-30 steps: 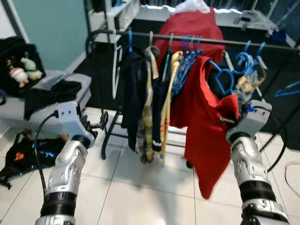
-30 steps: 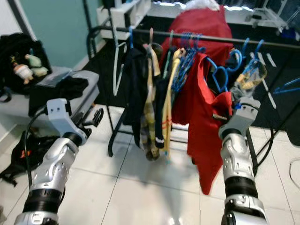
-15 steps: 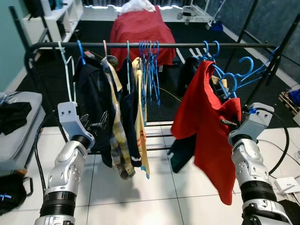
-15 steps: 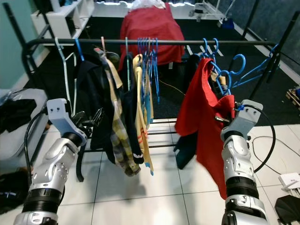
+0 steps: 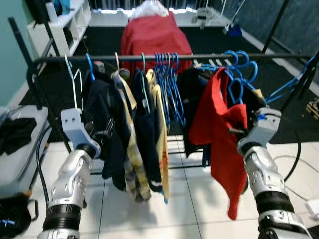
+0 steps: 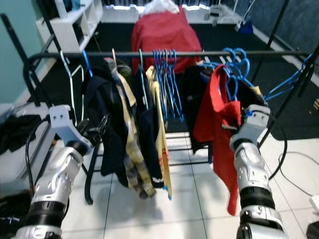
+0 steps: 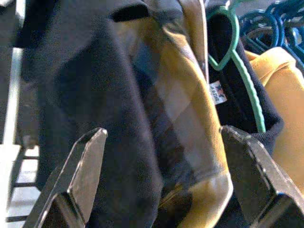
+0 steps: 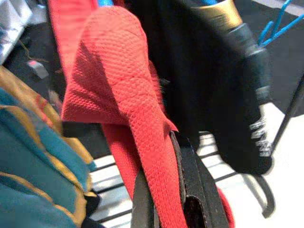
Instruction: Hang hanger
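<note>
Right gripper [image 8: 164, 199] pinching the red shirt [image 5: 222, 124] tight between its two black fingers, holding the cloth up just below the rail [image 5: 149, 57] of the clothes rack. Blue hanger [image 5: 234, 87] riding inside the shirt's neck, hook reaching up toward the rail among a bunch of other blue hooks; looking like it's touching or nearly on the rail, but honestly can't tell if it's seated. Left gripper [image 7: 161, 166] hovering with fingers spread wide and holding nothing, pointing at the dark jacket [image 5: 107, 114] and the plaid shirt [image 5: 127, 149] hanging under the rail toward the rack's left end.

Worrying bit: gripping only fabric, not the hanger itself. Letting go before the hook is properly over the rail probably means shirt and hanger dropping to the floor under the rail. Also risking the hook snagging on the crowd of empty blue hangers [image 5: 169, 84] at the rail's middle and tangling everything.
</note>
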